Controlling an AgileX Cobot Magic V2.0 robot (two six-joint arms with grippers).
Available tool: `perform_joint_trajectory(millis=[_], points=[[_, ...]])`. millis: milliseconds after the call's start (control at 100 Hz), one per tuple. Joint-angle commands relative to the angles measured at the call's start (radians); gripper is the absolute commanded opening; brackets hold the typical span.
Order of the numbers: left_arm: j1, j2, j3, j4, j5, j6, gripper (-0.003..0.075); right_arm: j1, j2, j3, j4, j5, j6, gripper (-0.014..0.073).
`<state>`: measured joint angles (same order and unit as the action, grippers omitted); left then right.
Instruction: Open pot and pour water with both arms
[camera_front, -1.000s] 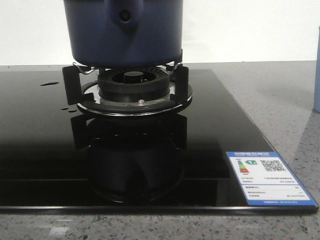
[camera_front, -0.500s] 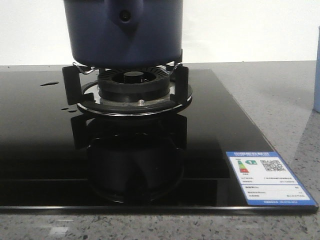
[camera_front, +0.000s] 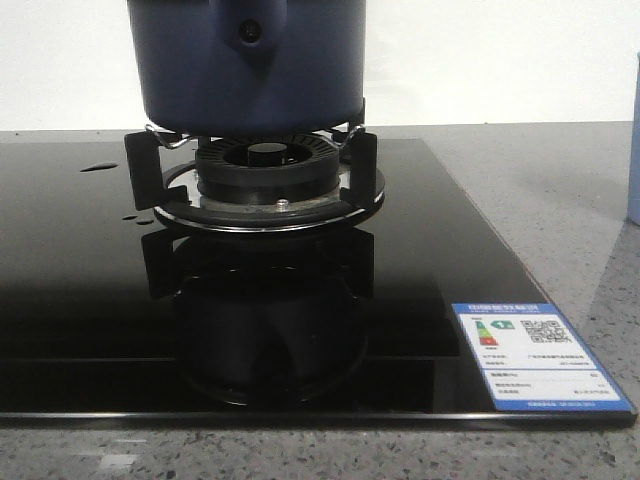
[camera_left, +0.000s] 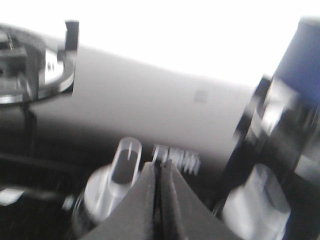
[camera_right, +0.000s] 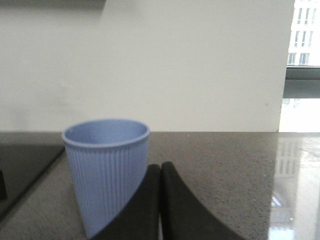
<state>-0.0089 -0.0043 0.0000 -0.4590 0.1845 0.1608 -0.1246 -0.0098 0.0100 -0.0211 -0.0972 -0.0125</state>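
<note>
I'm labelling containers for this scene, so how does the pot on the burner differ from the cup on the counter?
The pot is dark navy with smooth sides; the cup is light blue and ribbed from top to bottom. The pot sits raised on the burner's pan support over the black glass hob, while the cup stands directly on the speckled grey counter. The pot carries a riveted handle mount; the cup shows no handle. Both are blue and upright.

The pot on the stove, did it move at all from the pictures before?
No. The pot sits on the same spot over the burner, with its rivet in the same place in the front view.
</note>
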Motion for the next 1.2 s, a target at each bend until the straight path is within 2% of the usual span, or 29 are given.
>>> perform_joint_trajectory(millis=[0,30,120,280,370,460,630,830,980,1190], points=[[0.001,-0.025,0.034,-0.166,-0.150,-0.011,-0.0019,-0.005,-0.019,0.027,0.097,-0.124,0.088,-0.0074],[0.001,-0.025,0.034,-0.229,-0.165,-0.011,-0.0019,-0.005,-0.019,0.027,0.136,-0.121,0.130,-0.0074],[0.001,-0.025,0.034,-0.429,-0.184,-0.011,-0.0019,-0.005,-0.017,0.027,0.237,-0.094,0.142,-0.0074],[0.001,-0.025,0.034,-0.637,-0.221,-0.011,-0.0019,-0.005,-0.017,0.020,0.338,-0.094,0.142,-0.0074],[0.001,-0.025,0.026,-0.651,-0.219,-0.011,-0.0019,-0.005,-0.017,-0.017,0.366,-0.054,0.142,-0.0074],[0.001,-0.025,-0.018,-0.626,-0.179,-0.009,-0.0019,-0.003,-0.014,-0.087,0.366,0.083,0.142,-0.0074],[0.001,0.033,-0.177,-0.419,0.015,0.050,-0.0019,-0.002,0.047,-0.275,0.351,0.376,0.140,-0.0074],[0.001,0.202,-0.348,-0.384,0.209,0.218,-0.0018,-0.002,0.161,-0.453,0.351,0.627,0.130,-0.0074],[-0.043,0.310,-0.412,-0.449,0.303,0.299,-0.0018,-0.002,0.200,-0.538,0.351,0.762,0.126,-0.0074],[-0.172,0.452,-0.455,-0.665,0.421,0.566,-0.0018,-0.002,0.202,-0.567,0.353,0.826,0.126,-0.0074]])
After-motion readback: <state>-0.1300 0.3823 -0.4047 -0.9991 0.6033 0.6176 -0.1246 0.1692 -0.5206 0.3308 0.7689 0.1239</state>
